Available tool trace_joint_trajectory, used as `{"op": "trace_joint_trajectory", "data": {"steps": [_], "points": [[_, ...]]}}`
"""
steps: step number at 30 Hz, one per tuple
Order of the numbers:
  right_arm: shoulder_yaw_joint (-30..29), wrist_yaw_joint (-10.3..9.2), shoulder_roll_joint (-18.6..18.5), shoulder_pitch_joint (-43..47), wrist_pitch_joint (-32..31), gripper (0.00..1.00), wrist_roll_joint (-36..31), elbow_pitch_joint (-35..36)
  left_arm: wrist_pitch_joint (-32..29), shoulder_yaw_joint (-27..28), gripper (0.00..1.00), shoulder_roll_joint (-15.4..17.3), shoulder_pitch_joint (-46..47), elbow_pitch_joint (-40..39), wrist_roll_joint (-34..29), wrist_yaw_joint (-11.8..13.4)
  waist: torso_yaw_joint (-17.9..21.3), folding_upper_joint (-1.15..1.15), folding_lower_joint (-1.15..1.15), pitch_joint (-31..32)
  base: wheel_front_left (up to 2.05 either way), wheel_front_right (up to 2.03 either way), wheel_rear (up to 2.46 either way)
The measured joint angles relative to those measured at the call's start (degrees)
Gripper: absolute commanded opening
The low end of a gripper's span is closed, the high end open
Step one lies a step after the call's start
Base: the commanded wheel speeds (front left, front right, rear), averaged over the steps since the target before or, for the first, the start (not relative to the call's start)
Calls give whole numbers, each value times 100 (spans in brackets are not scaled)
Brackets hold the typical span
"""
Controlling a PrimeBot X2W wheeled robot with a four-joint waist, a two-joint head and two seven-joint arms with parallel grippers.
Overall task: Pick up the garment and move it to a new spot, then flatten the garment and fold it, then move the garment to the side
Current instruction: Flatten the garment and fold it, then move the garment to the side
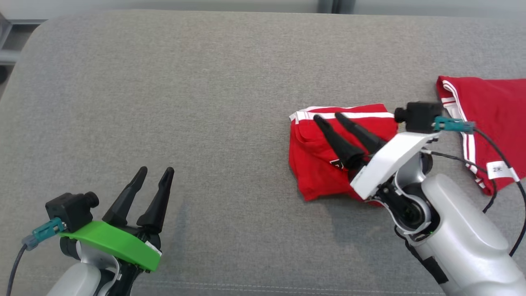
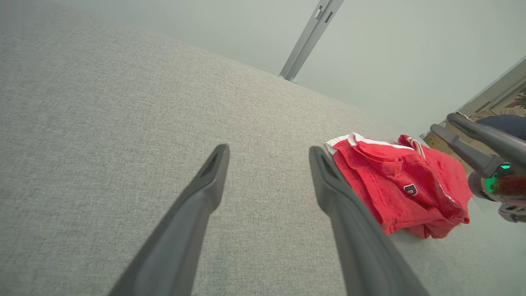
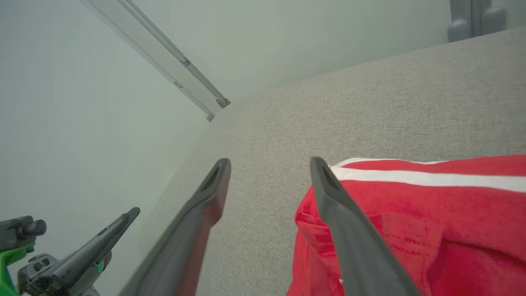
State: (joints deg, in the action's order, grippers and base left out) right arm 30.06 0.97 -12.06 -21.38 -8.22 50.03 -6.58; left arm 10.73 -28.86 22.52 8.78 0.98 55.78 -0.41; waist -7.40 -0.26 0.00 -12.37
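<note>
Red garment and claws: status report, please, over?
Left claw open, aside. Right claw open above folded red garment. Second red garment lies apart, far right.

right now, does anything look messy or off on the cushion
Mildly. The folded garment at centre right is lumpy, its lower edge slanted and its layers uneven, not a neat rectangle. A second red garment lies spread at the right edge, partly out of view.

Place: a plain test room or lab, as far as it shows.
Work surface: a wide grey fabric-covered top [image 1: 164, 102], running from near to far.
Walls: bare pale wall [image 2: 390, 61] beyond the far edge.
Fittings: a grey metal rail [image 3: 193, 80] on the wall.
</note>
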Motion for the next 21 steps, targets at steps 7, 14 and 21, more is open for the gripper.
{"op": "trace_joint_trajectory", "data": {"steps": [7,14,21], "points": [[-600,-323,-358,542,319,100,63,214,16,66,100,7,-61,-167,1,49,278,0,0,-27,0,0,0],[-1182,-511,-613,1033,563,100,301,-74,-1,-9,100,5,-68,-353,1,52,558,0,0,-117,0,0,0],[-1288,-439,-468,1085,567,100,671,-182,-68,-121,100,-5,-45,-414,0,51,618,0,0,-300,0,0,0]]}}
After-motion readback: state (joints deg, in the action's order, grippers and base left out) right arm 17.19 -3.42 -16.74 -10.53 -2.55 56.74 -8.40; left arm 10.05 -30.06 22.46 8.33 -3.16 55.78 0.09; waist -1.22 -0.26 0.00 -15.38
